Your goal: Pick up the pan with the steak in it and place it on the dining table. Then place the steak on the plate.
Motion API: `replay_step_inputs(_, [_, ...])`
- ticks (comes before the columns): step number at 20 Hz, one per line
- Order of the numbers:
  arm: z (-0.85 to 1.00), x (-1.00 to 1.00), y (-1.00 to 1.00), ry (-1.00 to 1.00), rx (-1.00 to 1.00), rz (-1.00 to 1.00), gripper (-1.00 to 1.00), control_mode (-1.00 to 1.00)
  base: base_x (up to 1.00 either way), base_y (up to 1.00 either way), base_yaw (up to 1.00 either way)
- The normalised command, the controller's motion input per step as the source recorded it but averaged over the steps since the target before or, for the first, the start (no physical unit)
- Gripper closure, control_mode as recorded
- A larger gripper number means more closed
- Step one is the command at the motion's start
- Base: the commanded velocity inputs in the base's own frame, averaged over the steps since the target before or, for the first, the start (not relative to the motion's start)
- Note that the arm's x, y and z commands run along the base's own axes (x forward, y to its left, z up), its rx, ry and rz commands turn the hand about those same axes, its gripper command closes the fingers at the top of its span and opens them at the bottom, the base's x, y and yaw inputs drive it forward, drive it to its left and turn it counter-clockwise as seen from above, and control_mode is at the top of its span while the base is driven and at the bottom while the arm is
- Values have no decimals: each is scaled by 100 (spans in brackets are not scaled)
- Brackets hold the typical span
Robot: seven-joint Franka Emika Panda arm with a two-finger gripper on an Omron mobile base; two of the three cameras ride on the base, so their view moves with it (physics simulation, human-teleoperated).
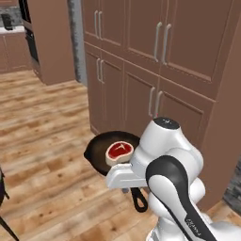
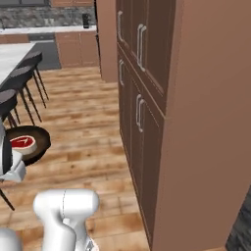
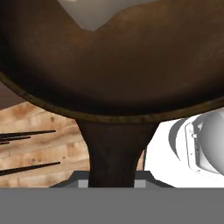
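Note:
The black-brown pan [image 1: 100, 149] hangs in the air over the wooden floor, level, with the red steak [image 1: 118, 151] lying in it. My gripper [image 1: 128, 182] is shut on the pan's short handle [image 1: 139, 199], mostly hidden behind my own wrist. From the right base view the pan [image 2: 40, 142] and steak [image 2: 22, 142] sit at the left edge. Close up, the pan's bowl [image 3: 113, 61] and handle [image 3: 114, 148] run down into my gripper [image 3: 113, 180]. A corner of the white dining table [image 2: 10, 55] shows at the far left. The blue plate is out of view.
Tall brown cabinets [image 1: 155, 70] stand close on the right of the pan. Dark chairs [image 2: 22, 73] line the dining table's edge. A dark chair leg [image 1: 4, 207] pokes in at the left. Open wooden floor [image 1: 42, 117] stretches ahead and left.

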Motion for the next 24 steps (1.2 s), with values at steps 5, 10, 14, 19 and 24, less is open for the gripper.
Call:
replay_step_inputs(5, [0,0,0,0,0,0,100,100,100,4,6])
replay_step_inputs(10, [0,0,0,0,0,0,100,100,1,0,49])
replay_step_inputs(14, [0,0,0,0,0,0,100,100,0,0,50])
replay_step_inputs(19, [0,0,0,0,0,0,100,100,0,0,50])
replay_step_inputs(24, [0,0,0,0,0,0,100,100,0,0,50])
